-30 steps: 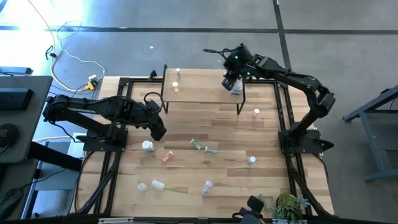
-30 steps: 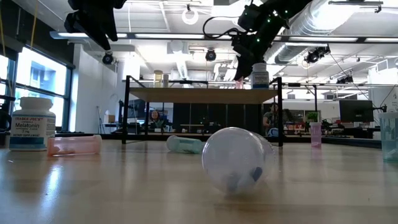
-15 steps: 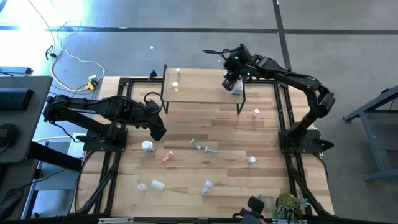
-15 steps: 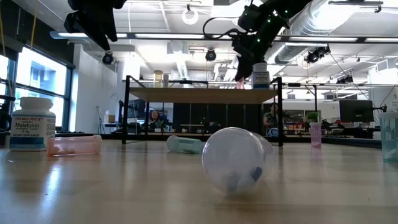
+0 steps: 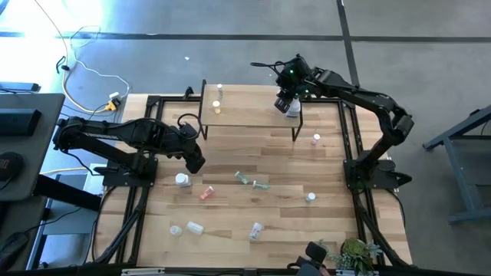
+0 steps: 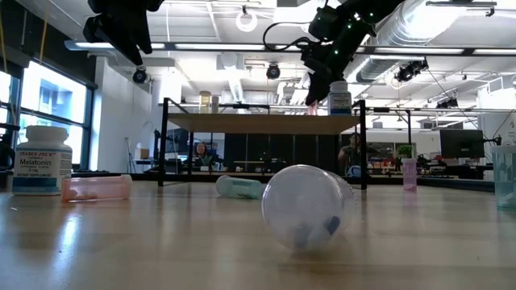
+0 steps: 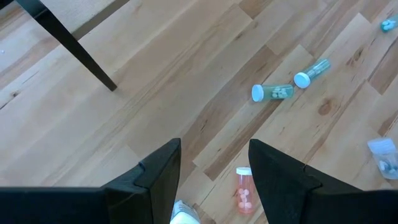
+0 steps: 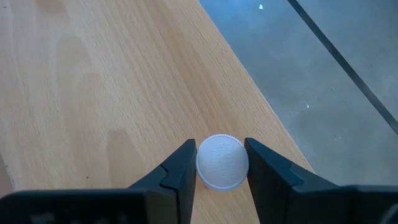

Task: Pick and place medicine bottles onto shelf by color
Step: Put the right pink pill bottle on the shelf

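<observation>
A white-capped bottle is gripped by the right pincer at the shelf's right end, close to its edge, standing upright on the board. Two small bottles are seen at the shelf's opposite end. Below the shelf, over the worktop, the left pincer is held released, with other bottles scattered nearby.

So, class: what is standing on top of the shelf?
On the shelf: two small bottles at one end, a white-capped bottle in the right gripper at the other. The arm covers only part of its body.
</observation>
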### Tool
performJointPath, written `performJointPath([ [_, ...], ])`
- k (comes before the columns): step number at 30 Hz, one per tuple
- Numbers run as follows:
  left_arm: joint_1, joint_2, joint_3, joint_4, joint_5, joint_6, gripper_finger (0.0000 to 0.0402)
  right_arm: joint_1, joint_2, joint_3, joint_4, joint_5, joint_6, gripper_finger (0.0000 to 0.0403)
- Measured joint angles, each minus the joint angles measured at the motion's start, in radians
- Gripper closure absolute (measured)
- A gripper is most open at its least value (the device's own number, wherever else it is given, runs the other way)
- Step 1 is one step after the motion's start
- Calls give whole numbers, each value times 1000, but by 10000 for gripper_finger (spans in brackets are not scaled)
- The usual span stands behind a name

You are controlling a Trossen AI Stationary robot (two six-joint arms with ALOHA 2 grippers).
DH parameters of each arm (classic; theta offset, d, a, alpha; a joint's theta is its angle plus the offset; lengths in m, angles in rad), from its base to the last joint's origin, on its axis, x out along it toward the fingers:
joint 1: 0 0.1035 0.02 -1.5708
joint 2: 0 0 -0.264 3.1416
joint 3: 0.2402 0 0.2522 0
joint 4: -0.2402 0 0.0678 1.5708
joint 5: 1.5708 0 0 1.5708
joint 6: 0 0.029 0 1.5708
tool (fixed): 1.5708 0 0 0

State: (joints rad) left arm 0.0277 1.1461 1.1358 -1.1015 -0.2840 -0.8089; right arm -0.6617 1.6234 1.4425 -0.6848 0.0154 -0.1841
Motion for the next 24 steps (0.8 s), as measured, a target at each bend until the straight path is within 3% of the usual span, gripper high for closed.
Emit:
performJointPath([
  [13, 0, 0, 0, 0, 10, 0, 222, 0, 0, 0, -8, 45, 0, 227],
  [24, 0, 0, 0, 0, 11, 0, 222, 0, 0, 0, -8, 45, 3, 224],
])
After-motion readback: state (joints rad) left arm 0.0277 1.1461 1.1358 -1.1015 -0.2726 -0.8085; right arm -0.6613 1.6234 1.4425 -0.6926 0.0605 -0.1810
